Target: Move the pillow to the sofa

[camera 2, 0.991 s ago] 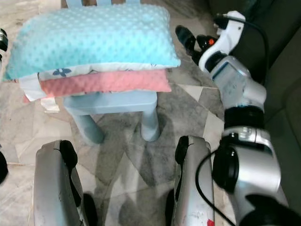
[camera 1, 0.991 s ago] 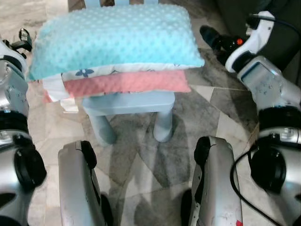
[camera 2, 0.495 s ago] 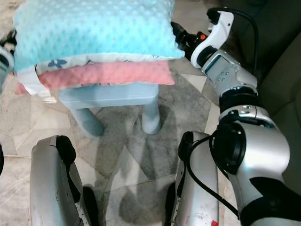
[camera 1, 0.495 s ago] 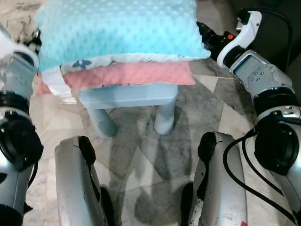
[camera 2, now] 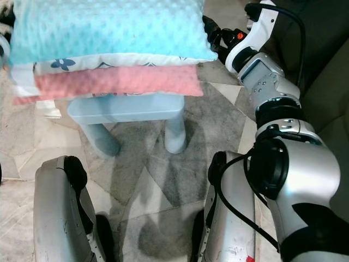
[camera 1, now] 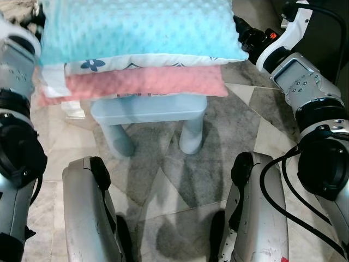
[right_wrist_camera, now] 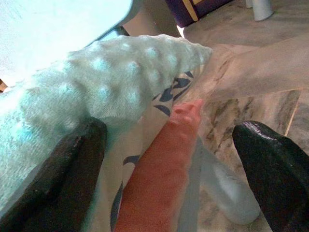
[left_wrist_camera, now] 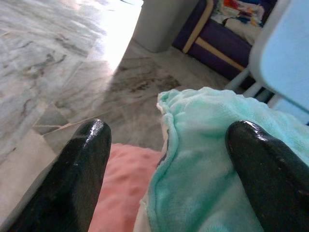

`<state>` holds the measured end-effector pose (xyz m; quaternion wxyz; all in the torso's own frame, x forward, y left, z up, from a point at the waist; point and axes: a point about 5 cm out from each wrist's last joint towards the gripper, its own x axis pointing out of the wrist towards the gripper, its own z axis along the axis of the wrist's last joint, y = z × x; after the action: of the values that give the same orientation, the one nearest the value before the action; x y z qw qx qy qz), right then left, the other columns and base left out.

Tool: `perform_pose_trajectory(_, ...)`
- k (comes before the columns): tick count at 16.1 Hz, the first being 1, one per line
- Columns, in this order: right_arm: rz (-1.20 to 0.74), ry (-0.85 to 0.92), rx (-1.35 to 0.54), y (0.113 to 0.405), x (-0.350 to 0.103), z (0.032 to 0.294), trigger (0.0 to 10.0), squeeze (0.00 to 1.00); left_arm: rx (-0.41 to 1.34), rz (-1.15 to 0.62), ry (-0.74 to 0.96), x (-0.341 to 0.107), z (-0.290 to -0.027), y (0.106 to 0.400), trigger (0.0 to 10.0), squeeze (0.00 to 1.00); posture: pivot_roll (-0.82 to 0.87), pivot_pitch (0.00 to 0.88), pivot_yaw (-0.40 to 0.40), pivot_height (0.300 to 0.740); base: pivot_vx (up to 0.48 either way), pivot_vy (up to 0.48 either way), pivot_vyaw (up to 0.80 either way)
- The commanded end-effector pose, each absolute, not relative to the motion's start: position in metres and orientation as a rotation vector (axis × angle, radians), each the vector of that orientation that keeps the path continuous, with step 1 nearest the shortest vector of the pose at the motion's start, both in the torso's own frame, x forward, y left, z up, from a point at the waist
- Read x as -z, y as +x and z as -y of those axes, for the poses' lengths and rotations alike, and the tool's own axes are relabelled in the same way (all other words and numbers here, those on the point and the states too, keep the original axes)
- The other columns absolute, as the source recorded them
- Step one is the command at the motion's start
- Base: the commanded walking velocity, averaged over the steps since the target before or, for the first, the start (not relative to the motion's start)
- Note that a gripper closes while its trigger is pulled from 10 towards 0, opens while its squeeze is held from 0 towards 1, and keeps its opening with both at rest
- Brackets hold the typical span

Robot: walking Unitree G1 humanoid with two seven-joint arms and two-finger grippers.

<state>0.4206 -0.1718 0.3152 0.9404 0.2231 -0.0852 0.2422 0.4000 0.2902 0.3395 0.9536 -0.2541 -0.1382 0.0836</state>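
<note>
We see a plush, dimpled teal pillow [camera 1: 136, 27] on nubbly pink cloth [camera 1: 136, 84], a smooth plastic stool [camera 1: 147, 112], and glossy marble floor [camera 1: 174, 180].

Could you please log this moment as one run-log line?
phase: reaching | left gripper: open at dotted turquoise plush pillow end | right gripper: open at opposite end | pillow on pink pillow, pale-blue plastic stool

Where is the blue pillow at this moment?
In the eye views, the blue pillow lies on top of a pink pillow on the stool, between both end effectors.
</note>
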Motion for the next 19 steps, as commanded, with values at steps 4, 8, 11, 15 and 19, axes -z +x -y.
perform_pose_trajectory(4, 0.224, 0.436, -0.507, 0.420, -0.327, 0.173, 10.0, 0.00, -0.264, 0.249, -0.574, -0.329, -0.311, 0.393, 10.0, 0.00, 0.04, 0.334, 0.004, 0.300, 0.000, 0.000, 0.00)
perform_pose_trajectory(8, 0.240, 0.386, -0.457, 0.420, -0.327, 0.178, 10.0, 0.00, -0.327, 0.314, -0.472, -0.343, -0.324, 0.385, 10.0, 0.00, 0.04, 0.334, 0.004, 0.300, 0.000, 0.000, 0.00)
perform_pose_trajectory(11, 0.265, 0.313, -0.376, 0.420, -0.328, 0.188, 10.0, 0.00, -0.432, 0.338, -0.433, -0.346, -0.345, 0.373, 10.0, 0.00, 0.05, 0.332, 0.000, 0.300, 0.000, 0.000, 0.00)
perform_pose_trajectory(15, 0.329, 0.313, -0.330, 0.417, -0.346, 0.200, 10.0, 0.00, -0.349, 0.270, -0.516, -0.344, -0.337, 0.378, 10.0, 0.00, 0.05, 0.330, -0.003, 0.300, 0.000, 0.000, 0.00)
perform_pose_trajectory(19, 0.280, 0.444, -0.517, 0.416, -0.346, 0.186, 10.0, 0.00, -0.193, 0.197, -0.617, -0.344, -0.317, 0.387, 10.0, 0.00, 0.05, 0.333, -0.004, 0.300, 0.000, 0.000, 0.00)
